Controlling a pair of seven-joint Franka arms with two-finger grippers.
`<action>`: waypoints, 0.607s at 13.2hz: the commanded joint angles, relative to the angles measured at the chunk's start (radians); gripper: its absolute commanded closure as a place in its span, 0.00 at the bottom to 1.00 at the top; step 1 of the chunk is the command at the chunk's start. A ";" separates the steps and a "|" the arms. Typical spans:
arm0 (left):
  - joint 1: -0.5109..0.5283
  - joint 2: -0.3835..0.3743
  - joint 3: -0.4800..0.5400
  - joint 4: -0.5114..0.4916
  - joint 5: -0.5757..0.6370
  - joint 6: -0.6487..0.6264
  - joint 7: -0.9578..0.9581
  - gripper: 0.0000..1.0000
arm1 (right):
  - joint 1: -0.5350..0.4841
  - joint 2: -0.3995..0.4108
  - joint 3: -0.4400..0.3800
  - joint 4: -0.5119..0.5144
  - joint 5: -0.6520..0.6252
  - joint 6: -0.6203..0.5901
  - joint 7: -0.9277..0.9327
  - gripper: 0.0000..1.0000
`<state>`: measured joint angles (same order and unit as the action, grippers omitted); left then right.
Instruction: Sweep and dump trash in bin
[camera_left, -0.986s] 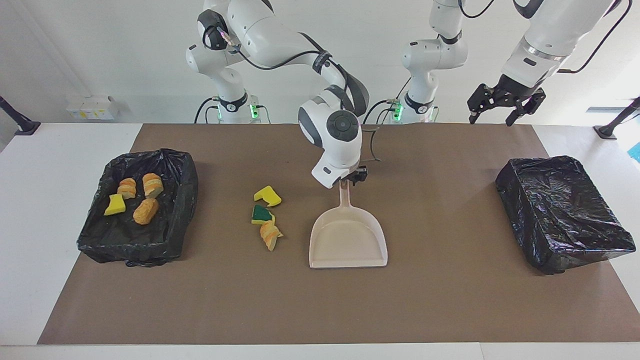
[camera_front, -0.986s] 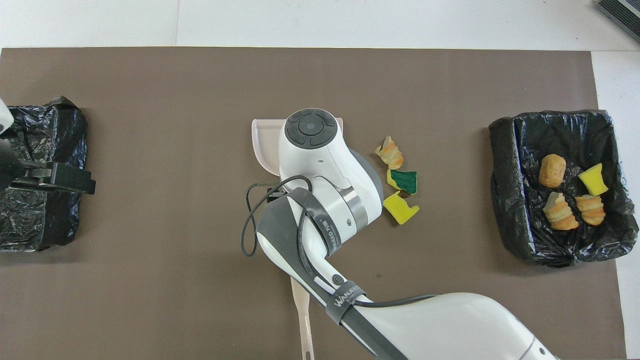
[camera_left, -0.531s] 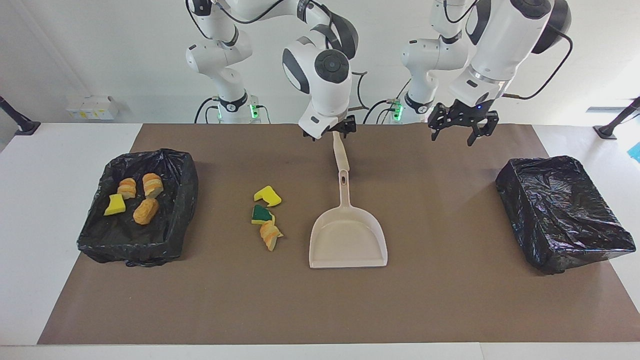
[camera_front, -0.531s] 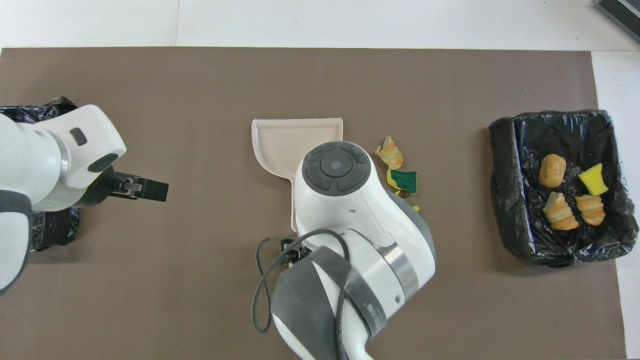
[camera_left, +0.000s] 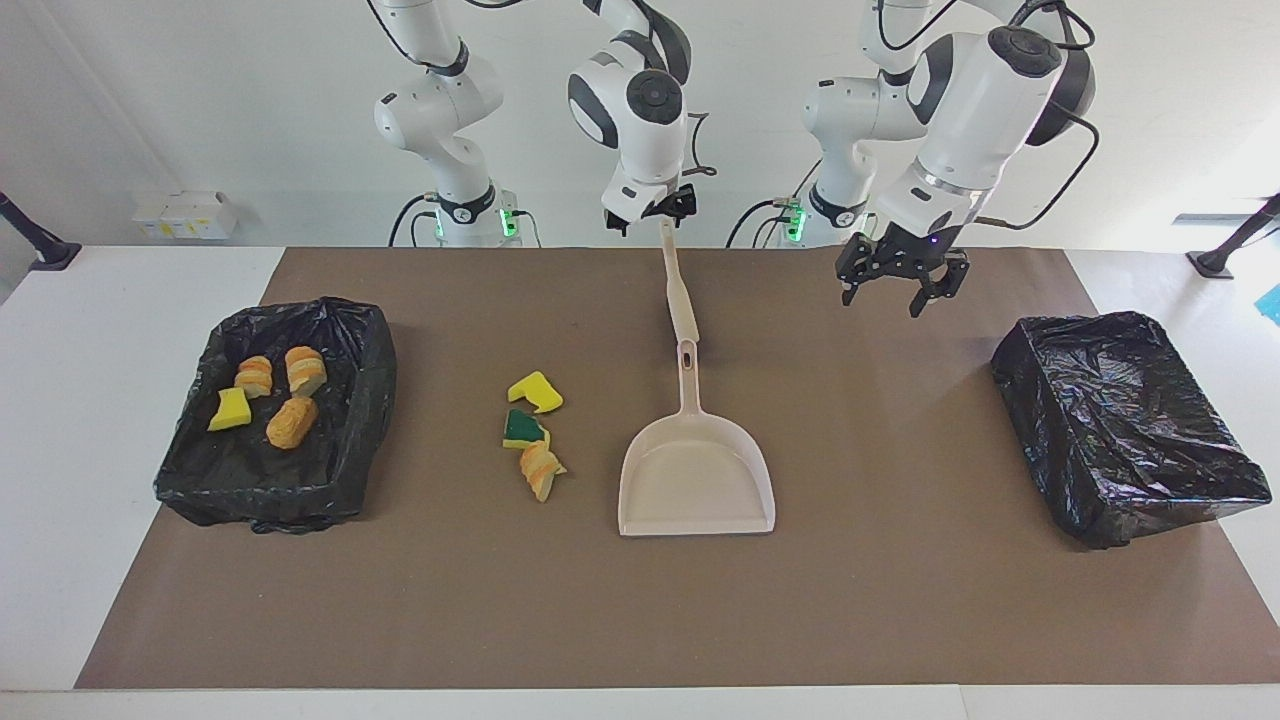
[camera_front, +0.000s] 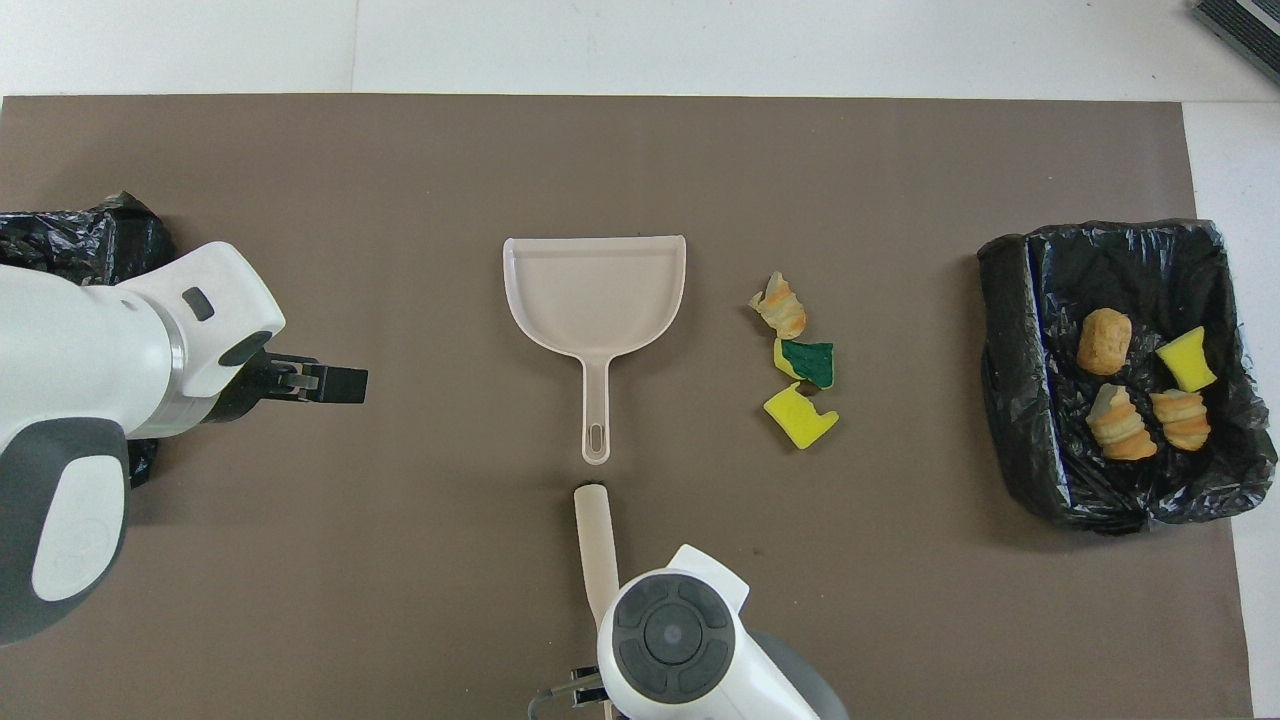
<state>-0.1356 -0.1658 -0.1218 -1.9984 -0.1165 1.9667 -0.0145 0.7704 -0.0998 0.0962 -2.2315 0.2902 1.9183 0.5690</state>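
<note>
Surface: white worktop (camera_left: 60, 400) with a brown mat (camera_left: 900, 600) over most of it; a white wall rises at the robots' edge.
Dustpan: beige dustpan (camera_left: 695, 480) lies flat at mid-worktop. Its mouth faces the edge farther from the robots and its handle points toward the robots.
Rod: beige rod (camera_left: 680, 290) lies in line with the dustpan handle and nearer to the robots. Its tip is just short of the handle's end.
Trash on the mat: three pieces lie close together beside the dustpan, toward the right arm's end. They are a yellow sponge chunk (camera_left: 535, 392), a green-and-yellow sponge chunk (camera_left: 524, 430) and a bread-like lump (camera_left: 541, 470), in that order going away from the robots.
Trash in the bin: black-lined bin (camera_left: 375, 400) near the worktop edge at the right arm's end holds four pieces. They are tan lumps (camera_left: 254, 376), (camera_left: 305, 370), (camera_left: 291, 422) and a yellow wedge (camera_left: 230, 410).
Second bin: black-bagged bin (camera_left: 1130, 430) sits near the edge at the left arm's end.
Left end effector (camera_left: 880, 303): raised over bare mat between the rod and the black-bagged bin, spread wide, carrying nothing.
Right end effector (camera_left: 650, 210): raised over the rod's end nearest the robots, at the mat's edge there. It is spread wide; whether it touches the rod cannot be told.
</note>
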 joint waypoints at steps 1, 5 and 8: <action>-0.015 -0.041 0.013 -0.059 -0.014 0.055 -0.001 0.00 | 0.047 -0.020 -0.004 -0.086 0.023 0.109 0.032 0.00; -0.094 0.063 0.013 -0.027 -0.012 0.151 -0.065 0.00 | 0.112 0.048 -0.004 -0.109 0.023 0.240 0.094 0.02; -0.221 0.214 0.014 0.065 0.039 0.227 -0.233 0.00 | 0.121 0.061 -0.003 -0.122 0.023 0.278 0.089 0.45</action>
<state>-0.2735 -0.0568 -0.1236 -2.0080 -0.1148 2.1465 -0.1506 0.8827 -0.0323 0.0953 -2.3340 0.2933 2.1715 0.6480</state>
